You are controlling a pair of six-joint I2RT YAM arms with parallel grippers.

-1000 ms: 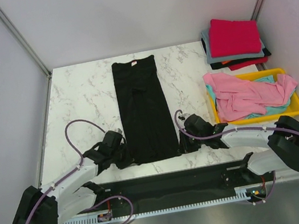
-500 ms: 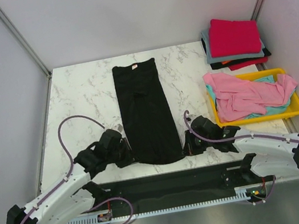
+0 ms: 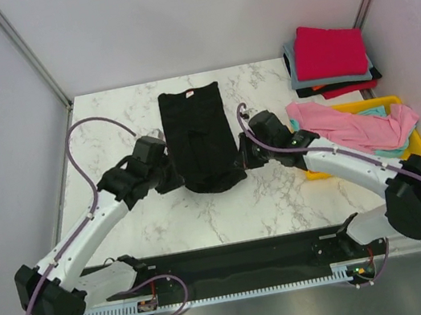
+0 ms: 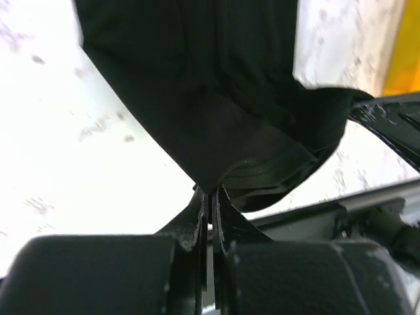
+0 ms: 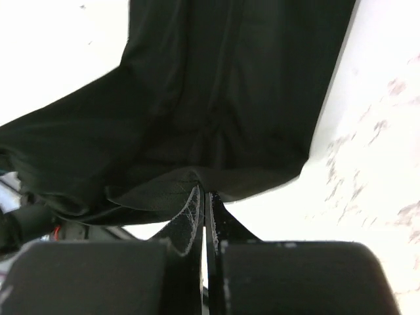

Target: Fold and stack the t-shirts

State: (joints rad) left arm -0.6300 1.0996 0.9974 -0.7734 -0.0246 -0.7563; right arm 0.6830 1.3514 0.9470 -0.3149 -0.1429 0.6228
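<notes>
A black t-shirt lies lengthwise on the marble table, folded narrow, its collar with a small label at the far end. Its near hem is lifted and held up in the air. My left gripper is shut on the hem's left corner; my right gripper is shut on the right corner. In the left wrist view the black t-shirt hangs from the left gripper. In the right wrist view the black t-shirt hangs from the right gripper. Folded tees, red on top, are stacked at the far right.
A yellow plastic tray at the right edge holds loose pink and teal tees. Grey walls close in the table at the left, back and right. The black arm rail runs along the near edge.
Both arms have lifted the shirt's near hem and carried it away from the near edge towards the collar. The right gripper closed on the hem about a second ago.
</notes>
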